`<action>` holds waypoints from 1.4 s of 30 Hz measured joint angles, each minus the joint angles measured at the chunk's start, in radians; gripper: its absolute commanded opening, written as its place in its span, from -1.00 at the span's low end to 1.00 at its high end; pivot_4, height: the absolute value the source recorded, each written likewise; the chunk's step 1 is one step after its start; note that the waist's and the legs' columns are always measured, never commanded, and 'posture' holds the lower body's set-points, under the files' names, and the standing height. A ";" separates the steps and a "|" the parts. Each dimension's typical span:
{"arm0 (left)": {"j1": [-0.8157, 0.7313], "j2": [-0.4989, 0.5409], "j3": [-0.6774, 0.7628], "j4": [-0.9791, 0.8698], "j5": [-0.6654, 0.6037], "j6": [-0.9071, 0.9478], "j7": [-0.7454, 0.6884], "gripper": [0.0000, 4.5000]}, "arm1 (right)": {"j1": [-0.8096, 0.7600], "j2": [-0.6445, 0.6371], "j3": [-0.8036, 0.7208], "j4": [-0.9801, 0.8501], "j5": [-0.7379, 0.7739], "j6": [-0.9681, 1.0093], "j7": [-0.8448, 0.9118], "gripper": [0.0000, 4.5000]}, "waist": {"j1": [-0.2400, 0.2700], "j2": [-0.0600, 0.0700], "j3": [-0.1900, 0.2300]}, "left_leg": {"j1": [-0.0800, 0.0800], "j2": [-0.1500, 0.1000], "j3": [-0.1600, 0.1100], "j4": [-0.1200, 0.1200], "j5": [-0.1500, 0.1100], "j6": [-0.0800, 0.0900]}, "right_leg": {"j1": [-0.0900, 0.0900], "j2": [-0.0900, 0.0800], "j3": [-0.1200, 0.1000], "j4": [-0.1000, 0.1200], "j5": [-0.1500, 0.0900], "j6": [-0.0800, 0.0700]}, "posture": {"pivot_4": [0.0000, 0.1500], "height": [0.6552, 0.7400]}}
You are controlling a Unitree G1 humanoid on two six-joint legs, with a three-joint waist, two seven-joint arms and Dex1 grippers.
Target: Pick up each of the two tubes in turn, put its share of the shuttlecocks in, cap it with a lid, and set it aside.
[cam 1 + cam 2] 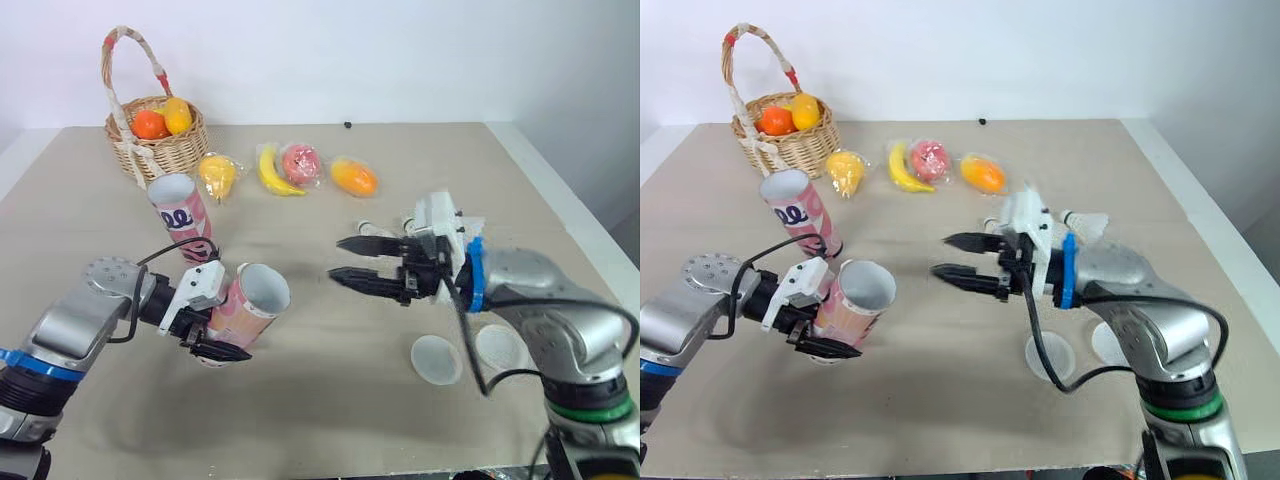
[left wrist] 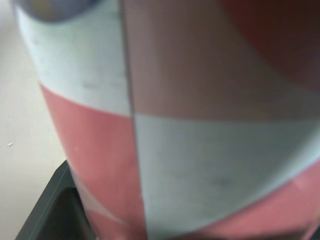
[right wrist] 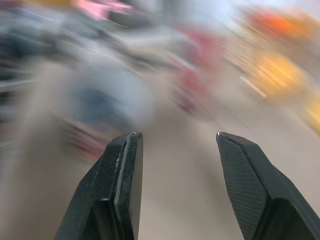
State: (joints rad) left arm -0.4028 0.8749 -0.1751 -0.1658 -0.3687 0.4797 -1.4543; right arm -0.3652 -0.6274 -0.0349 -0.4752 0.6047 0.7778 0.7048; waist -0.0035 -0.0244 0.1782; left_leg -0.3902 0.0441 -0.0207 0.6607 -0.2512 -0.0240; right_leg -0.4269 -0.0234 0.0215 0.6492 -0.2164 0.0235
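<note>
Beige matte table [image 1: 430, 160], plain white wall [image 1: 400, 50] behind. A woven wicker basket [image 1: 160, 145] of fruit stands far left, with wrapped fruit [image 1: 300, 165] in a row beside it. The left gripper [image 1: 213, 338] is clamped on a pink-and-white cylindrical tube [image 1: 240, 305], tilted, its open mouth towards the right gripper [image 1: 337, 259]. That gripper's fingers stand apart, empty, near the mouth. The second tube [image 1: 182, 215] stands upright just behind. Shuttlecocks [image 1: 1088, 221] lie behind the right gripper. Two round white lids [image 1: 436, 360] lie flat beneath its arm.

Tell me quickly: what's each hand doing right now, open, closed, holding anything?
Left hand: closed on a pink-and-white tube, held tilted.
Right hand: open, holding nothing.
</note>
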 measured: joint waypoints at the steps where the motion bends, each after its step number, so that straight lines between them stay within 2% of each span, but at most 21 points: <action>1: 0.000 0.000 -0.002 0.000 0.001 -0.002 0.000 0.56 | 0.034 0.030 -0.008 0.015 -0.028 0.037 -0.085 0.14 | -0.002 0.000 0.000 | 0.000 0.000 0.000 0.000 0.000 0.000 | 0.000 0.000 0.001 0.001 0.000 0.000 | 1.00 0.76; 5: -0.006 -0.001 -0.013 0.000 0.006 -0.003 -0.010 0.56 | 0.039 0.180 -0.004 0.063 -0.106 0.148 -0.335 0.14 | -0.014 0.001 0.000 | 0.001 0.000 0.001 0.000 0.001 0.001 | 0.000 0.001 0.002 0.002 0.002 -0.001 | 1.00 0.76; 9: -0.021 -0.006 -0.024 0.007 0.010 -0.003 -0.015 0.56 | -0.018 0.255 0.046 0.149 -0.187 0.155 -0.434 0.14 | -0.018 0.001 0.000 | 0.001 0.000 0.001 0.001 0.001 0.002 | -0.001 0.002 0.003 0.002 0.003 0.000 | 1.00 0.76; 18: -0.023 -0.014 -0.025 0.005 0.012 -0.003 -0.014 0.56 | -0.110 0.275 0.116 0.310 -0.306 0.071 -0.446 0.14 | -0.017 0.001 0.000 | -0.001 -0.001 0.001 0.001 0.001 0.002 | -0.001 0.002 0.004 0.000 0.003 0.001 | 1.00 0.76; 23: -0.005 -0.009 -0.014 -0.014 0.011 0.002 0.004 0.56 | -0.196 0.338 0.123 0.461 -0.369 -0.012 -0.447 0.14 | -0.019 0.001 0.000 | 0.000 0.000 0.001 0.001 0.001 0.002 | -0.001 0.003 0.005 0.000 0.003 0.001 | 1.00 0.76; 33: 0.018 0.005 -0.004 -0.044 -0.001 0.009 0.030 0.56 | -0.267 0.389 0.157 0.620 -0.442 -0.120 -0.434 0.14 | -0.019 0.001 0.000 | 0.000 0.000 0.001 0.000 0.001 0.002 | -0.001 0.003 0.005 0.000 0.003 0.001 | 1.00 0.76; 37: 0.026 0.009 0.001 -0.058 -0.005 0.021 0.037 0.56 | -0.288 0.396 0.164 0.674 -0.488 -0.178 -0.442 -0.35 | -0.020 0.001 0.000 | 0.000 0.000 0.001 0.000 0.001 0.002 | -0.002 0.003 0.005 0.000 0.003 0.001 | 1.00 0.76; 39: 0.034 0.009 0.007 -0.064 -0.007 0.026 0.041 0.56 | -0.291 0.394 0.176 0.685 -0.513 -0.211 -0.440 -0.86 | -0.020 0.001 0.000 | 0.000 0.000 0.001 0.000 0.001 0.002 | -0.002 0.003 0.006 0.000 0.003 0.001 | 1.00 0.76; 40: 0.036 0.009 0.009 -0.067 -0.008 0.028 0.044 0.56 | -0.291 0.394 0.182 0.686 -0.523 -0.221 -0.435 -0.98 | -0.020 0.001 0.000 | 0.000 0.000 0.001 0.000 0.001 0.002 | -0.002 0.003 0.006 0.000 0.003 0.001 | 1.00 0.76; 42: 0.039 0.010 0.010 -0.073 -0.008 0.030 0.048 0.56 | -0.291 0.395 0.192 0.684 -0.533 -0.234 -0.421 -0.98 | -0.020 0.001 0.000 | -0.001 0.000 0.001 0.000 0.001 0.002 | -0.002 0.003 0.006 0.000 0.003 0.001 | 1.00 0.76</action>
State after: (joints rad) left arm -0.3641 0.8846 -0.1654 -0.2387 -0.3771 0.5095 -1.4060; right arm -0.6567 -0.2322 0.1567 0.2086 0.0713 0.5434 0.2840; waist -0.0234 -0.0235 0.1786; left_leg -0.3907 0.0443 -0.0195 0.6604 -0.2499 -0.0223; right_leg -0.4289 -0.0201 0.0272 0.6494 -0.2133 0.0240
